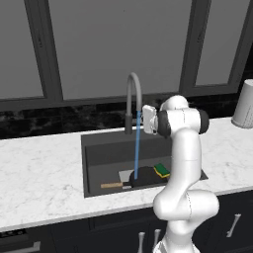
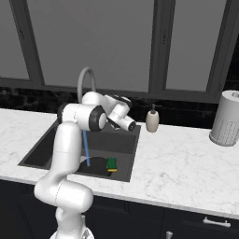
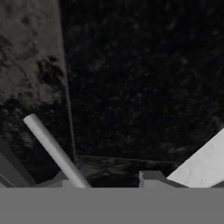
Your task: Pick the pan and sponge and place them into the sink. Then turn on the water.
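Both base views flank the sink (image 1: pixel 94 163); hand view faces backsplash.

Claw (image 3: pixel 107 181) raised, jaws part open

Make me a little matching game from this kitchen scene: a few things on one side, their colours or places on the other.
Things:
1. pan
2. sponge
3. water
4. soap bottle

Descriptions:
A. thin blue stream from the faucet
B. beige, on the counter to the right of the sink
C. black, wooden handle, in the sink
D. green over yellow, on the pan's edge

Pairs: 1-C, 2-D, 3-A, 4-B
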